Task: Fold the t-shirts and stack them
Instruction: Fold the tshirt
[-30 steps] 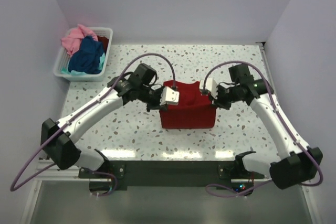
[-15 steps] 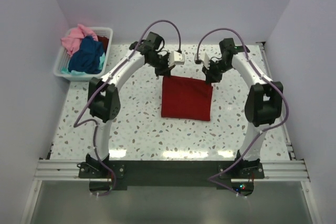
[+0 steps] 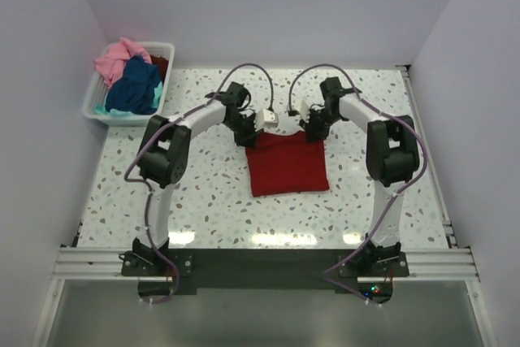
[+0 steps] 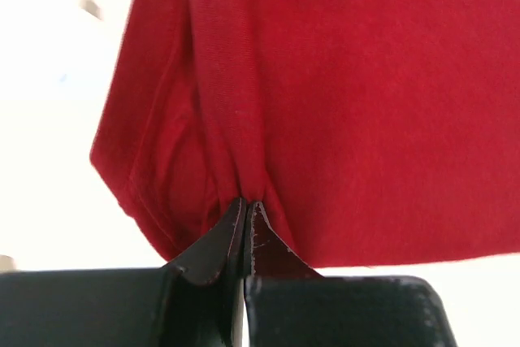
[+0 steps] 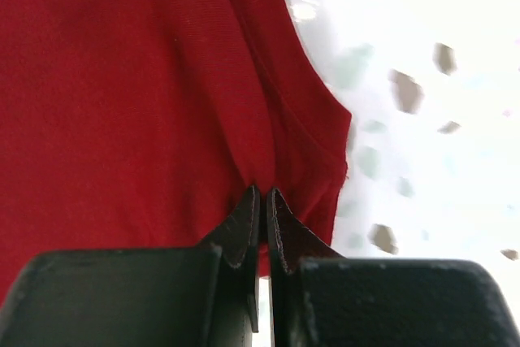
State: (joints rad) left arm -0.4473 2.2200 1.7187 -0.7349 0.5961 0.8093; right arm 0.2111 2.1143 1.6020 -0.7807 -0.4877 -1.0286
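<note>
Symmetrically arched inward, left tool (image 4: 246, 204) and right tool (image 5: 262, 193) pinch red t-shirt (image 3: 287, 166).

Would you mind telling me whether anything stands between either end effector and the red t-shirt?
Nothing visible does: the left end effector and right end effector are both shut on far corners of the red t-shirt.

White links (image 3: 200, 117), black joints (image 3: 166, 154), purple cables (image 3: 248, 68), black end effector fingers (image 4: 205, 251)

Appears to be a robotics lab test cell: speckled terrazzo-style tabletop (image 3: 211, 193) boxed in by plain pale walls (image 3: 268, 6), aluminium rail (image 3: 89, 262) along the near edge, left arm (image 3: 166, 156) and right arm (image 3: 390, 152) bolted there.
</note>
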